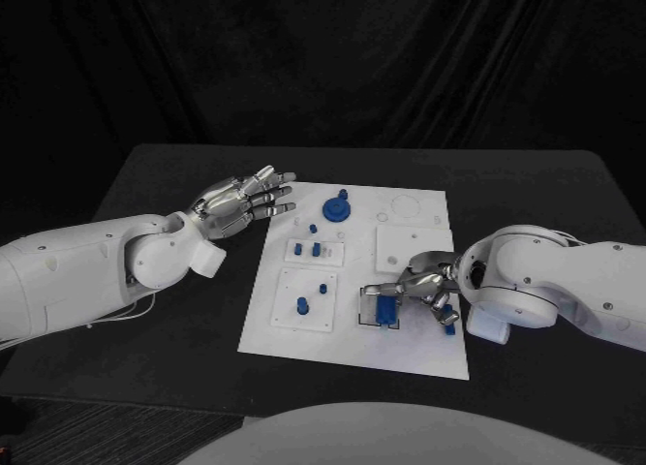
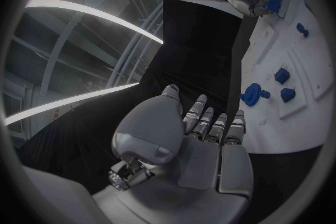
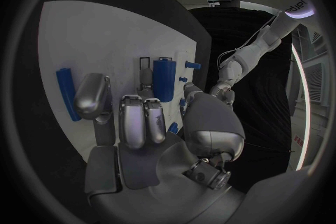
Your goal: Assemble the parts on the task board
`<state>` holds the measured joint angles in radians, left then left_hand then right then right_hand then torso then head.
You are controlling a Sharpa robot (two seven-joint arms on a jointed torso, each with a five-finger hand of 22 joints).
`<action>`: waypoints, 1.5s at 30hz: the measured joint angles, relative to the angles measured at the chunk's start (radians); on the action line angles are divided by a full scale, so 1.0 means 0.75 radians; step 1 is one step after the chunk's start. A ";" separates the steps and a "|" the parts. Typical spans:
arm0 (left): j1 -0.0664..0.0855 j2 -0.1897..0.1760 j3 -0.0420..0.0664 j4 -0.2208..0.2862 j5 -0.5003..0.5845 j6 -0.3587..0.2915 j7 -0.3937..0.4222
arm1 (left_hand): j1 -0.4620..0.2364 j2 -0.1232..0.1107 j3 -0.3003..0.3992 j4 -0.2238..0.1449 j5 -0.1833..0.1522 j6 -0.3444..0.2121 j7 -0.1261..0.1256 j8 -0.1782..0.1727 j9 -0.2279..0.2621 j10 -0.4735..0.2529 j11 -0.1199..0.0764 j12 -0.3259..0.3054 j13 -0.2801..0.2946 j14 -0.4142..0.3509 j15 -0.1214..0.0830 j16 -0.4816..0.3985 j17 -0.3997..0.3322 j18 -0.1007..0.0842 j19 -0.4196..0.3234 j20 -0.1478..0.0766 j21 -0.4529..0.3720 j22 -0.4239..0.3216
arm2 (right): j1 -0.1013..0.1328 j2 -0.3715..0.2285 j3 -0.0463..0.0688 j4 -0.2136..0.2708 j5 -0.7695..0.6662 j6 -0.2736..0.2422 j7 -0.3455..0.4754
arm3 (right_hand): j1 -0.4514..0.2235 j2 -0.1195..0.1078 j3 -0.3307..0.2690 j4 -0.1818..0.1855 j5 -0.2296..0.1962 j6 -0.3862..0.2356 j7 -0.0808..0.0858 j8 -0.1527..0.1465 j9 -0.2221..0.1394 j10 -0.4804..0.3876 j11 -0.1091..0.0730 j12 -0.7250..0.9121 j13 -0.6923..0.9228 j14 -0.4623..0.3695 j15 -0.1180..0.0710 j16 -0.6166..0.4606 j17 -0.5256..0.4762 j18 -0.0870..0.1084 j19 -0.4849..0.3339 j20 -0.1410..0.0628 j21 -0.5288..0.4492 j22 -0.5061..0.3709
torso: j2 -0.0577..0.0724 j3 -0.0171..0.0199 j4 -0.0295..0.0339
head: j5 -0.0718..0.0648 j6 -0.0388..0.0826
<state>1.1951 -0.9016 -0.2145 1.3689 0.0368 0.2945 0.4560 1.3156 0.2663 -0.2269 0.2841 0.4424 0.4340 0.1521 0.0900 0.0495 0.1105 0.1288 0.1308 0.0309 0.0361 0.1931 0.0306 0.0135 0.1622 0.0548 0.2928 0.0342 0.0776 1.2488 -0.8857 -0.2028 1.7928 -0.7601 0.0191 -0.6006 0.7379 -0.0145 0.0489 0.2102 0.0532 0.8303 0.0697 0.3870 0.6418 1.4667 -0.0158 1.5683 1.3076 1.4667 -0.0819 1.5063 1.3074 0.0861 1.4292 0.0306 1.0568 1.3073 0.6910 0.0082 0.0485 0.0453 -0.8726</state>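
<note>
Left hand (image 1: 246,201) hovers at task board's (image 1: 420,349) far-left corner, fingers extended and slightly spread, holding nothing. Round blue part (image 1: 335,206) sits on board just beside those fingertips. Small blue pegs (image 1: 307,250) stand in left-side plates; another pair (image 1: 313,297) nearer front. Blue block (image 1: 385,309) stands in clear holder at board's middle-right. Right hand (image 1: 417,289) is over it, fingers curled; cannot tell whether they grip block. Blue bar (image 1: 448,325) lies loose on board beside right hand.
</note>
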 measured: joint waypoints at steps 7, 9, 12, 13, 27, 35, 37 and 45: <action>-0.001 0.000 0.000 -0.001 0.000 0.001 -0.002 | 0.000 0.000 0.000 0.000 0.000 0.000 0.000 0.000 0.000 0.000 0.000 0.000 0.000 0.000 0.000 0.000 0.000 0.000 0.000 0.000 0.000 0.000 | -0.001 -0.011 -0.002 0.017 -0.003 -0.012 -0.001 | 0.001 0.001 -0.051 0.037 0.001 -0.002 -0.002 0.016 0.002 0.000 0.000 0.000 0.000 0.000 0.000 0.000 0.000 0.000 0.000 0.000 0.000 0.000 | 0.000 0.0000 -0.0001 | -0.001 0.000; -0.002 0.001 0.000 -0.002 0.000 0.002 -0.003 | 0.000 0.000 0.000 0.000 0.000 0.000 0.000 0.000 0.000 0.000 0.000 0.000 0.000 0.000 0.000 0.000 0.000 0.000 0.000 0.000 0.000 0.000 | -0.002 -0.013 -0.005 0.024 -0.003 -0.013 -0.002 | 0.010 0.010 -0.063 0.044 0.005 0.006 -0.009 0.029 0.008 0.000 0.000 0.000 0.000 0.000 0.000 0.000 0.000 0.000 0.000 0.000 0.000 0.000 | 0.000 0.0000 -0.0003 | 0.000 0.000; -0.002 0.001 0.000 -0.003 0.000 0.002 -0.004 | 0.000 0.000 0.000 0.000 0.000 0.000 0.000 0.000 0.000 0.000 0.000 0.000 0.000 0.000 0.000 0.000 0.000 0.000 0.000 0.000 0.000 -0.001 | -0.003 -0.013 -0.007 0.032 -0.004 -0.014 -0.003 | 0.029 0.029 -0.089 0.059 0.006 0.020 -0.014 0.054 0.022 0.000 0.000 0.000 0.000 0.000 0.000 0.000 0.000 0.000 0.000 0.000 0.000 0.000 | 0.000 0.0001 -0.0004 | 0.001 0.000; -0.002 0.001 0.000 -0.004 0.000 0.002 -0.004 | 0.000 0.000 0.000 0.000 0.000 0.000 0.000 0.000 0.000 0.000 0.000 0.000 0.000 0.000 0.000 0.000 0.000 0.000 0.000 0.000 0.000 -0.001 | -0.003 -0.013 -0.007 0.034 -0.004 -0.015 -0.003 | 0.032 0.032 -0.092 0.062 0.011 0.020 -0.014 0.055 0.024 0.000 0.000 0.000 0.000 0.000 0.000 0.000 0.000 0.000 0.000 0.000 0.000 0.000 | -0.001 0.0001 -0.0005 | 0.002 0.000; -0.004 0.002 0.000 -0.009 0.000 0.005 -0.010 | 0.000 0.000 0.000 0.000 0.000 0.000 0.000 0.000 0.000 0.000 0.000 0.000 0.000 0.000 0.000 0.000 0.000 0.000 0.000 0.000 0.000 -0.001 | 0.001 -0.015 -0.007 0.048 -0.004 -0.032 -0.002 | 0.078 0.078 -0.147 0.091 0.033 0.020 -0.014 0.116 0.069 -0.005 -0.005 0.000 0.000 0.000 0.000 0.000 0.000 0.000 0.005 -0.005 -0.012 0.001 | -0.001 0.0000 0.0001 | 0.002 0.000; -0.006 0.005 0.000 -0.012 0.000 0.008 -0.017 | 0.000 0.000 0.000 0.000 0.000 0.000 0.000 0.006 0.000 0.000 0.000 0.000 0.000 0.000 0.000 0.000 0.000 0.000 0.000 0.000 0.000 -0.003 | 0.011 -0.014 -0.007 0.040 -0.004 -0.049 -0.001 | 0.106 0.106 -0.194 0.100 0.052 0.010 -0.024 0.173 0.118 -0.001 -0.011 0.000 0.000 -0.003 -0.007 0.000 0.000 0.000 0.006 -0.006 -0.017 0.001 | 0.000 -0.0001 0.0001 | 0.004 0.000; -0.007 0.005 0.000 -0.013 0.001 0.009 -0.019 | 0.000 0.000 0.000 0.000 0.000 0.000 0.000 0.006 0.000 0.000 0.000 0.000 0.000 0.000 0.000 0.000 0.000 0.000 0.000 0.000 0.000 -0.003 | 0.013 -0.014 -0.007 0.039 -0.004 -0.053 -0.001 | 0.113 0.113 -0.215 0.100 0.053 0.003 -0.031 0.202 0.144 -0.004 -0.016 0.000 0.000 0.000 -0.010 0.000 0.000 0.000 0.010 -0.010 -0.017 0.001 | 0.000 -0.0001 0.0001 | 0.005 0.000; -0.011 0.005 0.000 -0.015 0.001 0.012 -0.024 | 0.000 0.000 0.004 -0.004 0.000 0.000 0.000 0.006 0.000 0.000 0.000 0.000 0.000 0.000 0.000 0.000 0.000 0.000 0.000 0.000 0.000 -0.003 | 0.017 -0.014 -0.007 0.042 -0.004 -0.065 0.000 | 0.127 0.138 -0.259 0.100 0.058 -0.012 -0.046 0.264 0.205 0.000 -0.020 0.000 0.000 0.000 -0.010 0.000 0.000 0.000 0.010 -0.010 -0.020 0.001 | 0.000 -0.0003 0.0001 | 0.005 0.000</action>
<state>1.1869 -0.8975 -0.2145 1.3580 0.0373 0.3036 0.4378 1.3157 0.2663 -0.2241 0.2813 0.4424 0.4340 0.1521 0.0941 0.0493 0.1105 0.1288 0.1308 0.0307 0.0361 0.1931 0.0306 0.0134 0.1622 0.0548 0.2928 0.0342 0.0757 1.2616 -0.8966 -0.2078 1.8240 -0.7628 -0.0297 -0.6007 0.8335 0.0891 -0.1451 0.2855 0.0967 0.8214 0.0353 0.5848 0.7957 1.4670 -0.0306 1.5683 1.3074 1.4668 -0.0894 1.5063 1.3073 0.0861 1.4366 0.0231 1.0416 1.3077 0.6907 0.0081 0.0486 0.0495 -0.8726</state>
